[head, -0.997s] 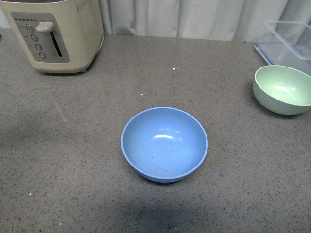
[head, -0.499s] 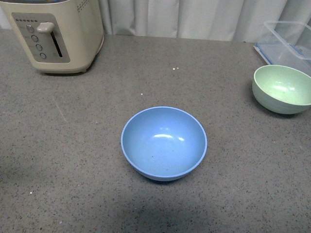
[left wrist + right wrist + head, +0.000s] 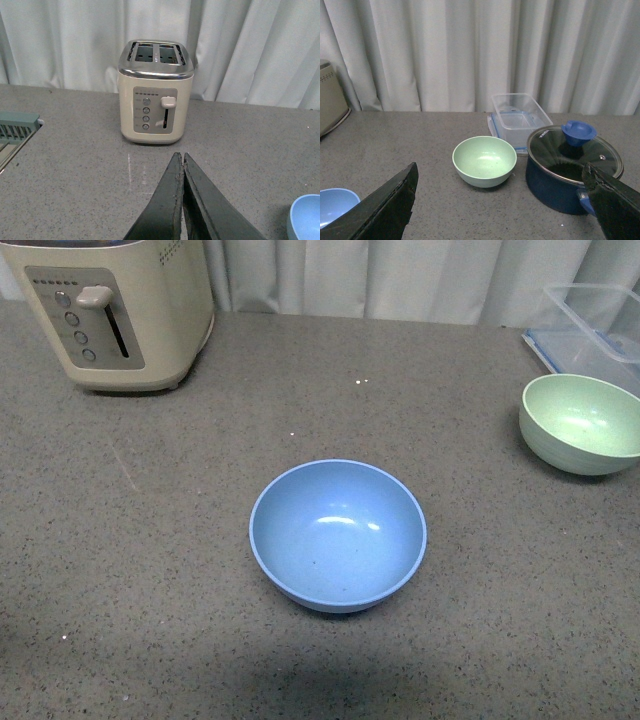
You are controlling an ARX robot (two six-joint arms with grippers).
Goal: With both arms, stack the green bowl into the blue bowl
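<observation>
On counter [image 3: 150, 540], blue bowl [image 3: 338, 537], green bowl [image 3: 582, 425] unmoved; left end effector [image 3: 181, 159] closed, right end effector [image 3: 500, 170] open.

The left gripper [image 3: 183, 161] has dark matte tapering fingers [image 3: 162, 212], the right gripper [image 3: 500, 171] black wedge-shaped ones with rough edges

A cream two-slot toaster [image 3: 120, 310] stands at the far left of the grey speckled countertop [image 3: 150, 540], lever up, before a pale curtain [image 3: 400, 275]. At the far right sits a clear plastic container [image 3: 597, 325] — blue-edged at its base — with a dark-blue pot [image 3: 555, 185] under a glass lid [image 3: 575, 152] close by.
</observation>
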